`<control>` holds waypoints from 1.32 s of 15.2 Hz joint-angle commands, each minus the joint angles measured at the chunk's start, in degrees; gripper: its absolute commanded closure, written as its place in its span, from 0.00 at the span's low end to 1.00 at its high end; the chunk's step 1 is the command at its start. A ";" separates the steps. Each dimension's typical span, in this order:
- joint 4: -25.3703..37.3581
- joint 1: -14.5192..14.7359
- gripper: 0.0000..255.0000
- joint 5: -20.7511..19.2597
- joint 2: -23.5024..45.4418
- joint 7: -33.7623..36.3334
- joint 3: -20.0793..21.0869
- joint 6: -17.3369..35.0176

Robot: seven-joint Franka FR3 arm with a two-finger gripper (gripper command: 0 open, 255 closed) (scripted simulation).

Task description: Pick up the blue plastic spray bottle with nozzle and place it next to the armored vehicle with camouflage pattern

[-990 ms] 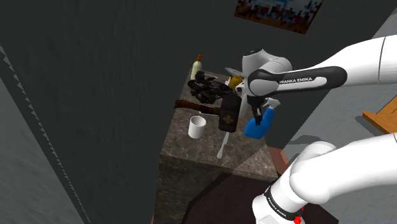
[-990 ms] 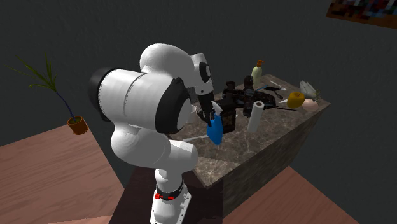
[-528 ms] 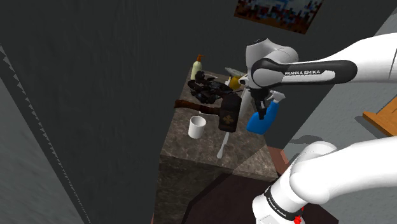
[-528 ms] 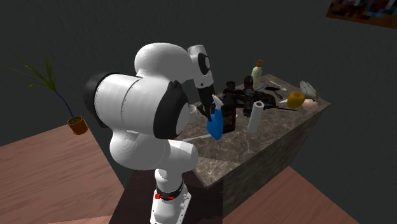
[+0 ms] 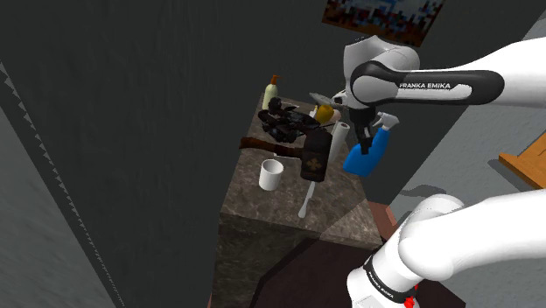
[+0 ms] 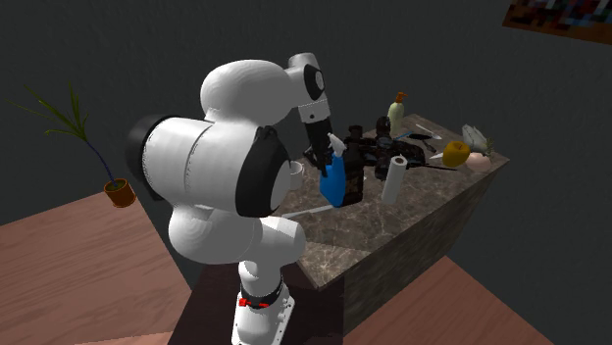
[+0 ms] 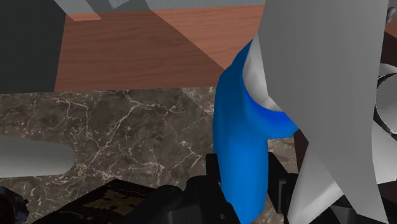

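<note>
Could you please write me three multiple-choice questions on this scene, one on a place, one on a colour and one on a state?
1. Where is the blue spray bottle?
A. Lying on the floor.
B. Held up over the marble counter.
C. Inside a drawer.

2. What colour is the cup standing on the counter?
A. White.
B. Red.
C. Green.

3. How is the gripper?
A. Open and empty.
B. Shut on nothing.
C. Shut on the blue spray bottle.

Answers: 1 B, as both exterior views show it hanging clear of the counter top; 2 A, as it is plain white in the shoulder view; 3 C, as the bottle hangs from the gripper and the wrist view shows it clasped between the fingers.
</note>
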 commanded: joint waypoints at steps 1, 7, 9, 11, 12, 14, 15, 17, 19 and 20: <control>1.19 0.00 1.00 0.13 -0.38 -0.50 0.24 -1.51; 5.49 0.06 1.00 0.53 -0.62 -1.97 0.95 -5.82; 6.99 0.07 1.00 0.64 -0.59 -2.47 1.17 -7.23; 8.54 0.07 1.00 0.73 -0.52 -2.96 1.39 -8.62; 9.32 0.08 1.00 0.76 -0.46 -3.21 1.50 -9.32; 10.92 0.08 1.00 0.83 -0.31 -3.71 1.71 -10.69; 11.74 0.08 1.00 0.85 -0.22 -3.96 1.81 -11.37; 13.40 0.08 1.00 0.90 0.00 -4.47 2.01 -12.73; 15.10 0.08 1.00 0.92 0.27 -4.98 2.20 -14.08; 15.96 0.08 1.00 0.93 0.42 -5.23 2.30 -14.76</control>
